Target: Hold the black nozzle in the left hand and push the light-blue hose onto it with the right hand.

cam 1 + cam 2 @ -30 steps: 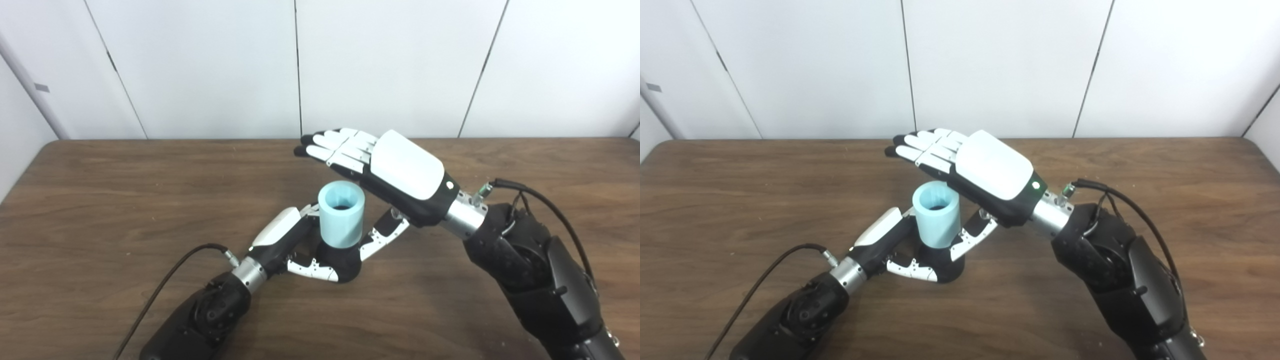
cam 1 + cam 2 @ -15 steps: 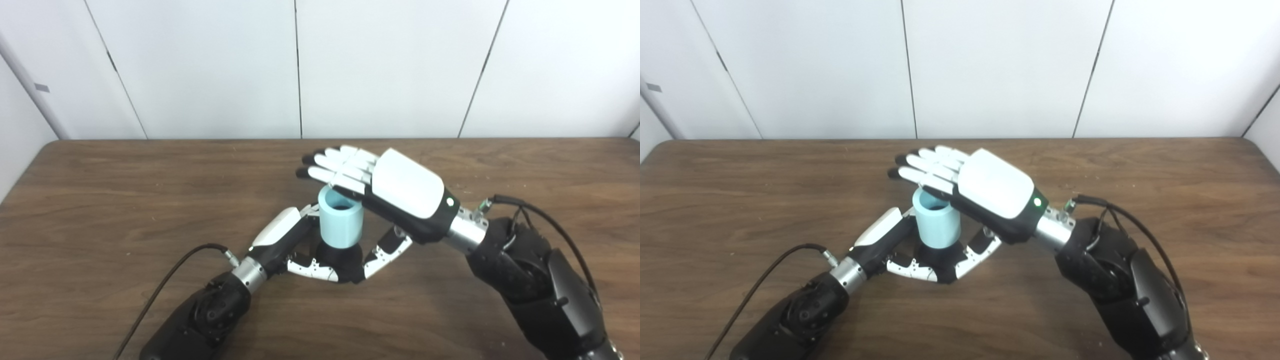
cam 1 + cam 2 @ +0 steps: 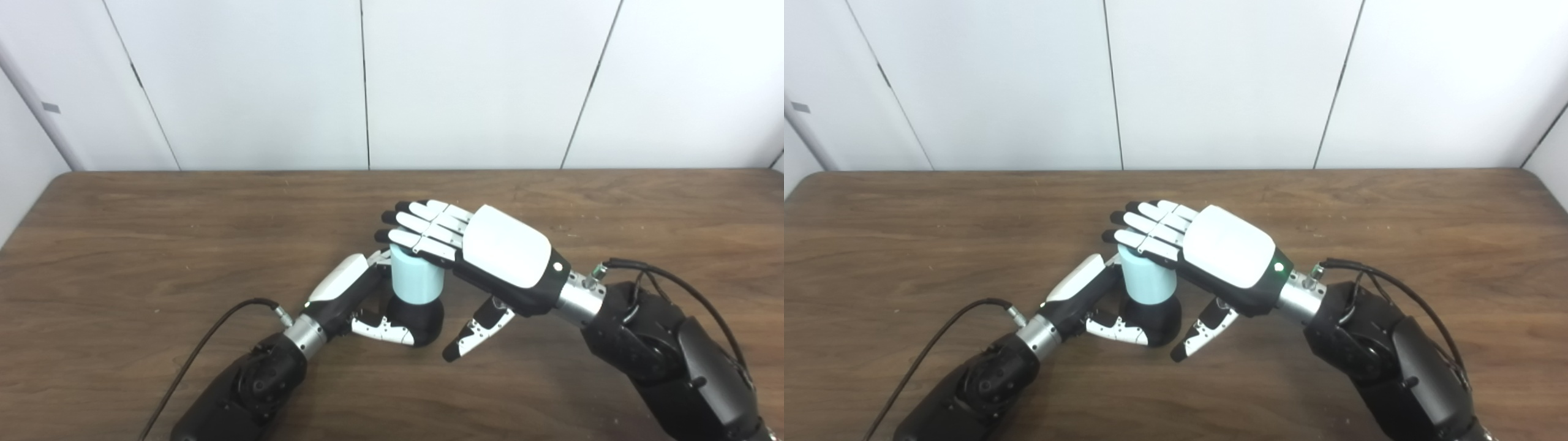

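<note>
The right hand lies flat over the light-blue hose, hiding its open top. The hose covers the upper part of the black nozzle. Both forearms run off the bottom edge.

Near the frame's centre we keep our left robot hand partly closed, its arm rising from the lower left. Our right robot hand lies flat, palm down, fingers straight, thumb angled downward.
</note>
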Controlling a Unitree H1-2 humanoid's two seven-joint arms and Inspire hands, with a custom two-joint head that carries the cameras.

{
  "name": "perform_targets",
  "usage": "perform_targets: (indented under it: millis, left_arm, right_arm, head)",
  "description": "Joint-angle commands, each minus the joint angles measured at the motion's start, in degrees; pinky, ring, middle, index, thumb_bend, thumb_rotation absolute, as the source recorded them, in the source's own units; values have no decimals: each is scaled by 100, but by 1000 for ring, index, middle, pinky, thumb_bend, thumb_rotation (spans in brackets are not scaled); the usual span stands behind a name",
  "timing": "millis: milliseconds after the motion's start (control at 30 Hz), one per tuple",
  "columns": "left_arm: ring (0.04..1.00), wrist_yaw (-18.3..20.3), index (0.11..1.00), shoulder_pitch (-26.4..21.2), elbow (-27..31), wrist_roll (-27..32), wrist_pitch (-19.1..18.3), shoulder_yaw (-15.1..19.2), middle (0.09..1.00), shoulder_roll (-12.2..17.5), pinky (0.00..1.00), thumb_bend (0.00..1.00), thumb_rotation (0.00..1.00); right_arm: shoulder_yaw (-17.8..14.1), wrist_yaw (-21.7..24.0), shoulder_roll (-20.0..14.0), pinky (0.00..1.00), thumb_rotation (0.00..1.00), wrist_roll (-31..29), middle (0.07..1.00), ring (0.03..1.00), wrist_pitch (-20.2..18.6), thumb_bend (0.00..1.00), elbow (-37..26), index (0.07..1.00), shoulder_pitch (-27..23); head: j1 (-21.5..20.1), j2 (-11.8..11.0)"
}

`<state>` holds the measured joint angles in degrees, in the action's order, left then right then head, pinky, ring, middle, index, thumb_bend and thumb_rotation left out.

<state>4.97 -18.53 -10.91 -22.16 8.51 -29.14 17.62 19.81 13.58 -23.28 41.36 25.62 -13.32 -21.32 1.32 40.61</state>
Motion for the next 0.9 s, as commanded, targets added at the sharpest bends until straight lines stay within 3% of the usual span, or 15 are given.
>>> perform_targets:
  millis: [0, 433, 867]
  left_arm:
    - [970, 764, 445, 438, -425, -389, -663, -321, 795, 193, 1000, 579, 360]
    - [970, 780, 436, 447, -393, -387, -678, -321, 794, 205, 1000, 579, 360]
    - [968, 766, 438, 460, -411, -392, -657, -319, 790, 204, 1000, 580, 362]
  right_arm:
    - [19, -12, -95, 936, 310, 76, 979, 981, 114, 778, -5, 953, 16]
    - [80, 139, -147, 945, 317, 246, 989, 981, 90, 785, -124, 964, 31]
    - [520, -29, -498, 939, 276, 198, 957, 954, 128, 780, -78, 962, -253]
  head:
    - [-1, 8]
    - [-15, 12]
    - [-12, 22]
